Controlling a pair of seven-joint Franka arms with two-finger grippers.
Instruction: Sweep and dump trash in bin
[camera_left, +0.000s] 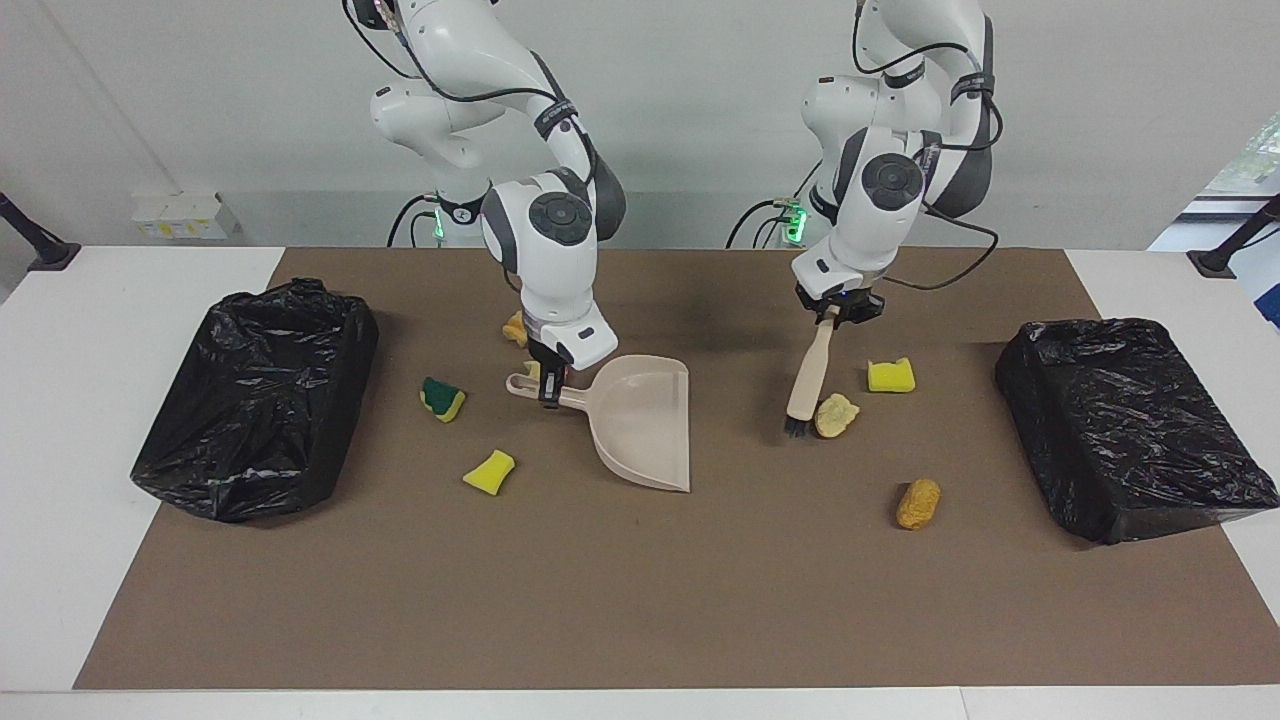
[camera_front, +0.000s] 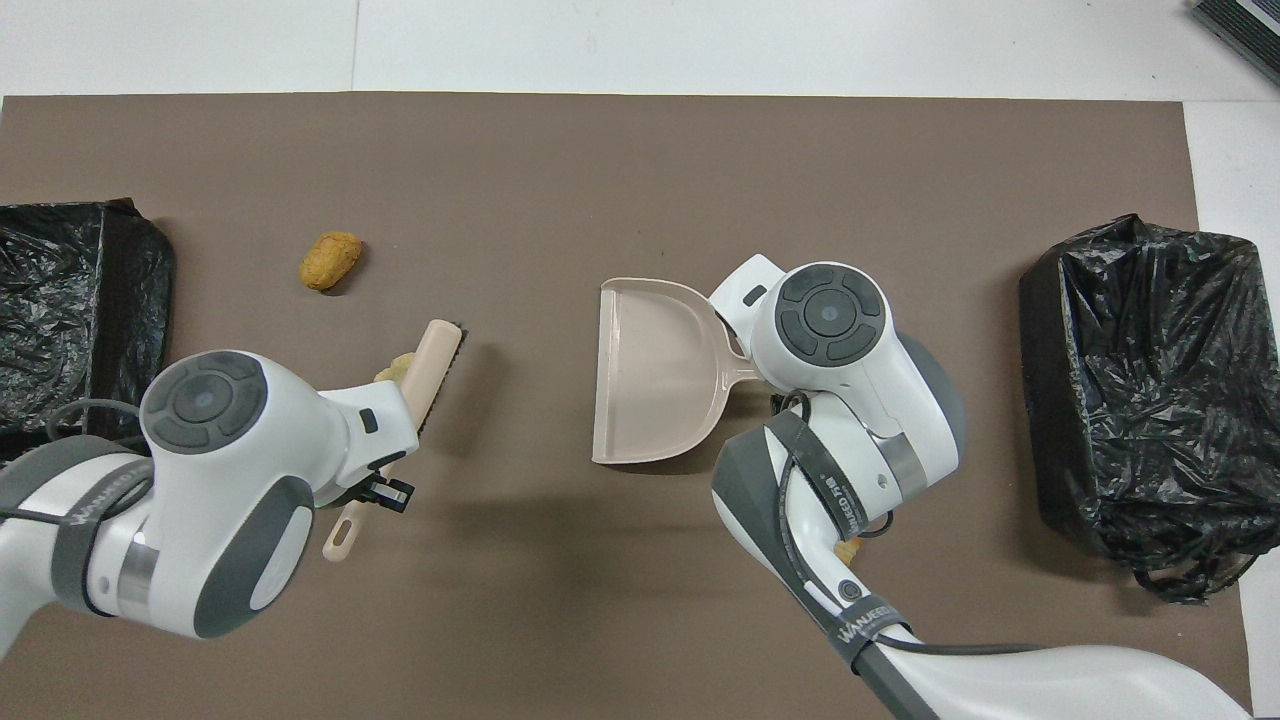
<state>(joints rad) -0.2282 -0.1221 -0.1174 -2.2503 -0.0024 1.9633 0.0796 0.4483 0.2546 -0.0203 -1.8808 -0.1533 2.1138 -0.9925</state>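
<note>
My left gripper (camera_left: 838, 312) is shut on the handle of the wooden brush (camera_left: 808, 372). The brush slants down, its bristles beside a pale trash chunk (camera_left: 836, 414). From overhead, the left gripper (camera_front: 385, 492) pinches the handle and the brush (camera_front: 432, 365) half covers that chunk (camera_front: 392, 368). My right gripper (camera_left: 548, 385) is shut on the handle of the beige dustpan (camera_left: 645, 420), which the overhead view shows as the dustpan (camera_front: 655, 370). More trash lies around: a yellow sponge (camera_left: 890, 375), a tan chunk (camera_left: 918, 503), a green-and-yellow sponge (camera_left: 442, 398), a yellow bit (camera_left: 489, 471) and an orange scrap (camera_left: 516, 328).
A black-bagged bin (camera_left: 260, 395) stands at the right arm's end of the brown mat, and another bin (camera_left: 1135, 425) at the left arm's end. White tabletop (camera_left: 60, 420) surrounds the mat.
</note>
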